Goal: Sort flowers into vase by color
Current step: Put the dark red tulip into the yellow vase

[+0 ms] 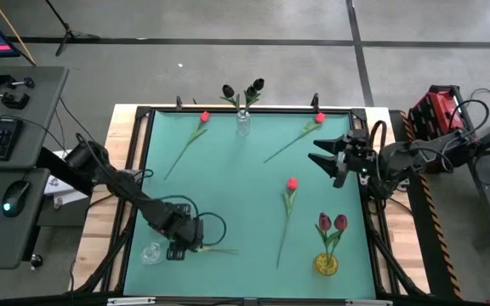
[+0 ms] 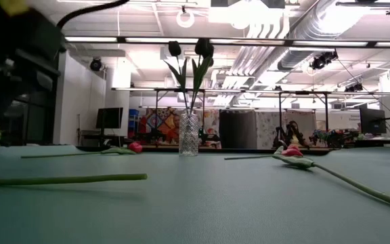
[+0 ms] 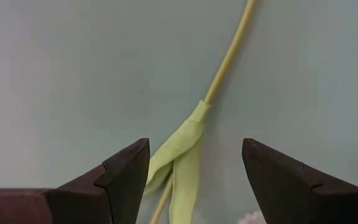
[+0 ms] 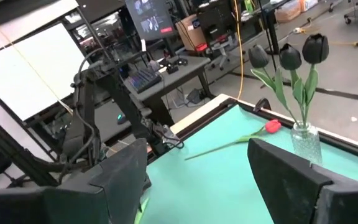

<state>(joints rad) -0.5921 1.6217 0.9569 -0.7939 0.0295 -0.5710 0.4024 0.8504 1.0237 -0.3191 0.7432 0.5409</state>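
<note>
Green and thin, the stem [image 3: 229,59] of one tulip lies flat on the teal table [image 1: 228,195], its leaf [image 3: 179,155] running between the spread fingers of the left gripper [image 1: 179,240], which straddles it, probably to line up a pinch. Just beside that gripper stands an empty clear vase [image 1: 151,252]. Farther out lie three red tulips [image 1: 291,184]. The glass vase [image 1: 242,124] at the far edge from the left gripper holds black tulips [image 1: 254,86]; a yellow vase [image 1: 327,263] holds maroon ones [image 1: 331,223]. Opposite, the right gripper [image 1: 330,161] waits with fingers apart, holding nothing.
</note>
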